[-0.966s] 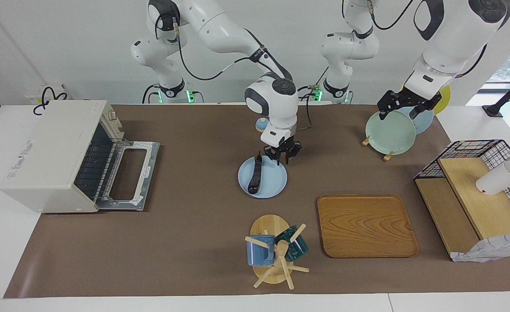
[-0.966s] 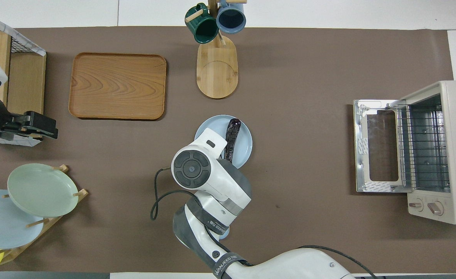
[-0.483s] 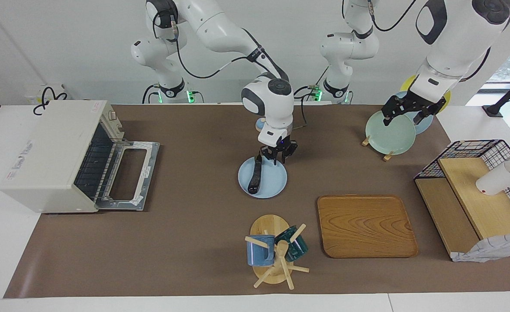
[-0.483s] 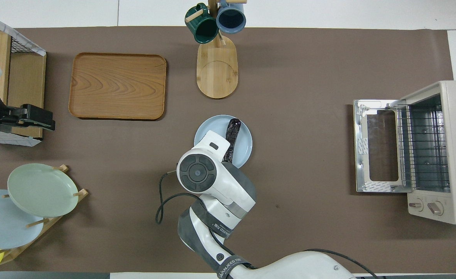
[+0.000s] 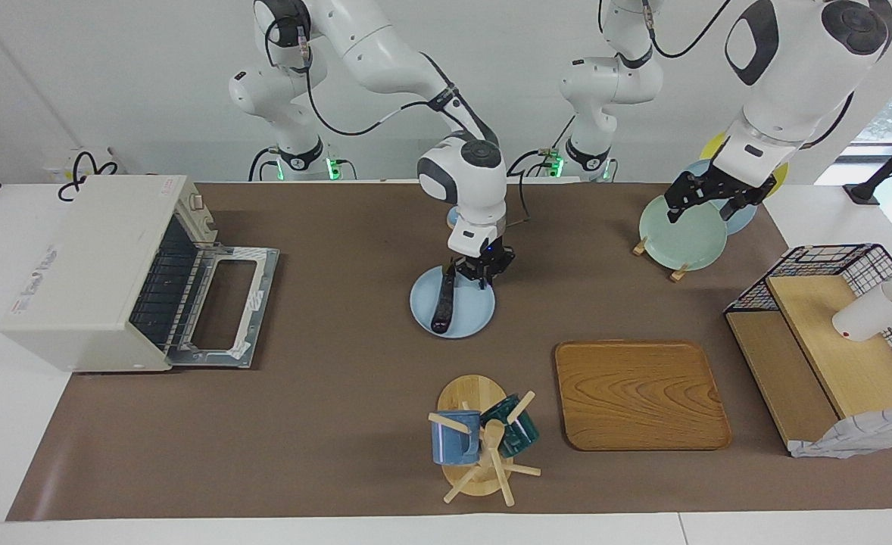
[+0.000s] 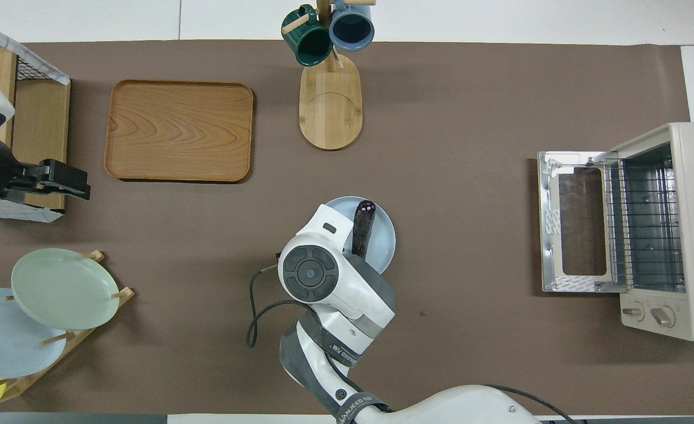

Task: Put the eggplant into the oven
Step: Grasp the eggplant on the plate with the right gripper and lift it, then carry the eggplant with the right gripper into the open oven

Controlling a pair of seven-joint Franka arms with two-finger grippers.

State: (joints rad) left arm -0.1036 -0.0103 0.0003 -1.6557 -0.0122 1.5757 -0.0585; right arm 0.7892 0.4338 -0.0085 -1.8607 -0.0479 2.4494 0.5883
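1. Step in hand, as I am judging it: the right arm is gripping the round pale blue plate by its rim, to carry it with the long, glossy dark purple eggplant [image 5: 443, 303] [image 6: 362, 232] on it.
2. The eggplant is lying along the plate, on the side toward the right arm's end of the worktop [image 5: 340, 393], with one end pointing at the robots. The plate is sitting mid-worktop, well apart from the boxy cream-white toaster oven [image 5: 90, 257] [image 6: 686, 176], whose glass door [image 5: 223, 306] is hanging open and flat, with the wire rack showing.
3. The right pincer [image 5: 482, 274] is pointing straight down, low at the plate's rim nearest the robots, just beside the eggplant's near end and not centred over it. The wrist is hiding it in the overhead view, so I cannot tell whether it is spread or closed, or whether it is touching the rim.
4. To do it well: stay at the plate's rim, and close firmly on it; the skin is looking slick and the plate may slide.
5. Carry it level, then feed the eggplant lengthwise onto the rack, clearing the door.
6. The left pincer [image 5: 707, 204] [image 6: 67, 181] is waiting raised at the left arm's end, spread and holding nothing.
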